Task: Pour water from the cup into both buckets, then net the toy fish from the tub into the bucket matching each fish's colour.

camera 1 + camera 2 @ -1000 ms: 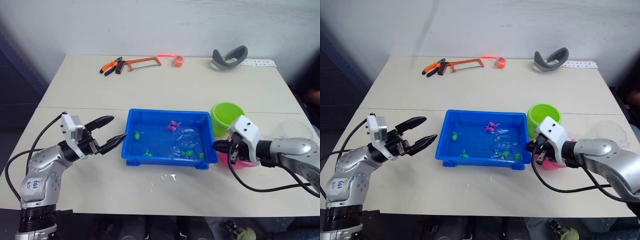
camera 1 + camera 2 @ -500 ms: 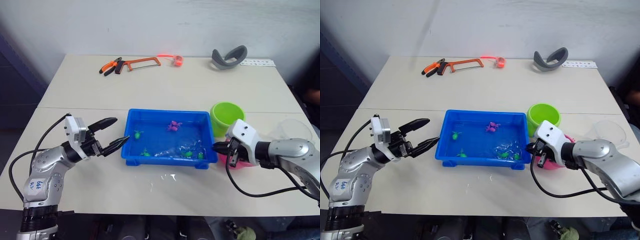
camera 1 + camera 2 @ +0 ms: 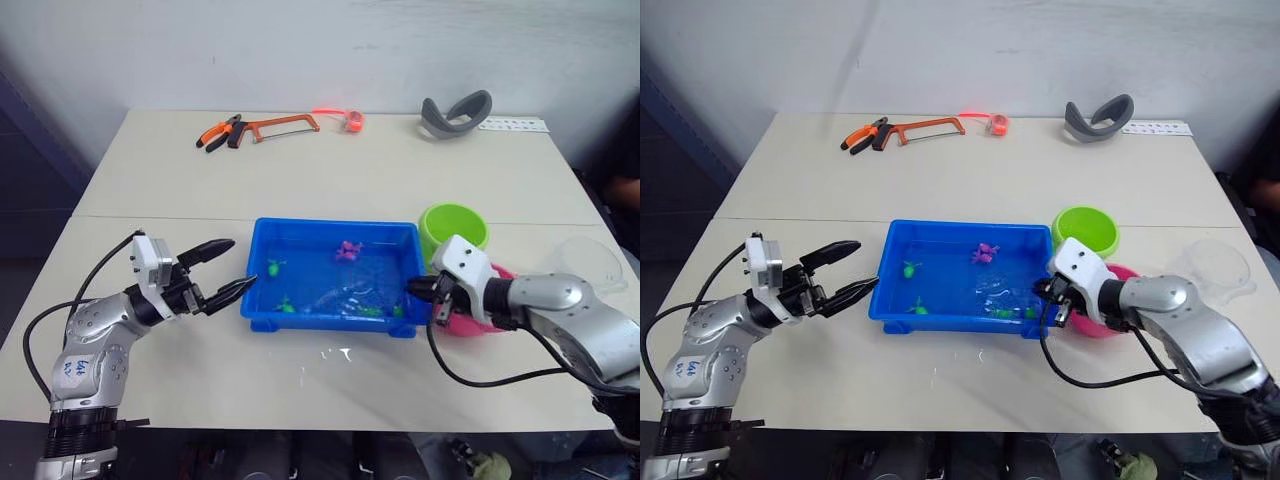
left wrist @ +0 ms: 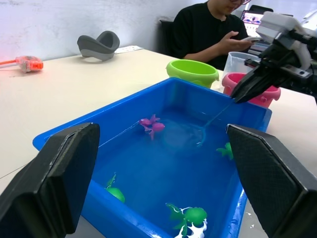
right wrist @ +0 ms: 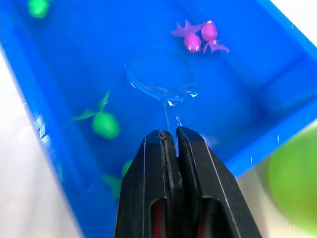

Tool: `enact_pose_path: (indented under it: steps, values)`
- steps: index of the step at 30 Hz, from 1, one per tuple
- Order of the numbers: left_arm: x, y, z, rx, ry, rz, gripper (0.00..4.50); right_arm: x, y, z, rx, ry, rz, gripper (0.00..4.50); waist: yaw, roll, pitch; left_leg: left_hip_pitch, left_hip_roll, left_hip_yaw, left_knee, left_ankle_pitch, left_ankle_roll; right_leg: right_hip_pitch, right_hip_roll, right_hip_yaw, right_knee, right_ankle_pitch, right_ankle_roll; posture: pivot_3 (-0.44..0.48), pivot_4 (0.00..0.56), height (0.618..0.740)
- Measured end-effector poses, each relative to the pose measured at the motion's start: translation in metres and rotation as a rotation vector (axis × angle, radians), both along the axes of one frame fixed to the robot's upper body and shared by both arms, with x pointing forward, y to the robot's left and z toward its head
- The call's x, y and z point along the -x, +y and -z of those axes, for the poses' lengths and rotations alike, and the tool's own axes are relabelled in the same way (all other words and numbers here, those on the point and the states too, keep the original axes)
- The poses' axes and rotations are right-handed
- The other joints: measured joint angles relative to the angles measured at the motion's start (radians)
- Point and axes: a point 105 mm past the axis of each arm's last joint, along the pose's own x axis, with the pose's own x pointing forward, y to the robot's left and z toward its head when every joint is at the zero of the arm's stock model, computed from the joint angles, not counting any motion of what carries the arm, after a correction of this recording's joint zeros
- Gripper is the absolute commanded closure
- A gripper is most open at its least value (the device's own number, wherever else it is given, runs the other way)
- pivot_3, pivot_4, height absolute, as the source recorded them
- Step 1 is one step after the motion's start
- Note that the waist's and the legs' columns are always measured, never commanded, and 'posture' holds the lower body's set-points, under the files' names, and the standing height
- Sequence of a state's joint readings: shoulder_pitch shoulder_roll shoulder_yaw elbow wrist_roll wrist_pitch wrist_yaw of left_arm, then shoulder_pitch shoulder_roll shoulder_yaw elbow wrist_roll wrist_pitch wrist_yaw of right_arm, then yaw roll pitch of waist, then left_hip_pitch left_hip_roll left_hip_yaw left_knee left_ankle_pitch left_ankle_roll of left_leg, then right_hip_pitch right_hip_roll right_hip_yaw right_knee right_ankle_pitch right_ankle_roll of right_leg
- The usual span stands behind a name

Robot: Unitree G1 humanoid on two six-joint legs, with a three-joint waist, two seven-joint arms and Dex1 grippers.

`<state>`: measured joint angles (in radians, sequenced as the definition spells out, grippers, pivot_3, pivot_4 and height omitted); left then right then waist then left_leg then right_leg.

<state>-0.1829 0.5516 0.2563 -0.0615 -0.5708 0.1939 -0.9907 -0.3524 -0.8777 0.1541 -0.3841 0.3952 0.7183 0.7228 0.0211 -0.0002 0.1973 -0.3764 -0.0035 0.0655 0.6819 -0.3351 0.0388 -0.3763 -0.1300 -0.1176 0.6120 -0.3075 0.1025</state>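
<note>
Your right tool (image 5: 169,141) is closed on the thin handle of the net (image 5: 161,78), so the hoop lies under the water in the tub (image 3: 262,238), close to two pink fish (image 5: 197,35). Your left tool (image 3: 222,271) waits open just beside the tub's left wall, probably to steady it. The green bucket (image 3: 453,224) and pink bucket (image 4: 250,85) stand near your right arm, ready for short transfers.

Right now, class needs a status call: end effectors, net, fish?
Right end effector shut on net handle, hoop down in tub. Left end effector open, beside the tub. Pink fish just beyond hoop, none netted. Nothing blocking.
</note>
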Motion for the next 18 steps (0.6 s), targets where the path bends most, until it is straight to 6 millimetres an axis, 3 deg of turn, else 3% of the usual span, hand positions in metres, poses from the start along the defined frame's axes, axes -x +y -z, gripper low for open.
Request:
enact_pose_path:
  steps: [18]
  values:
    - [-0.0032,-0.0079,-0.0058,-0.013,-0.003,0.038,0.06,-0.0066,0.0096,-0.0048,0.008,-0.088,-0.021,4.50,0.000,0.000,0.000,0.000,0.000,0.000,0.000,0.000,0.000,0.000,0.000,0.000,0.001,0.000,0.000,0.000,0.150,0.740]
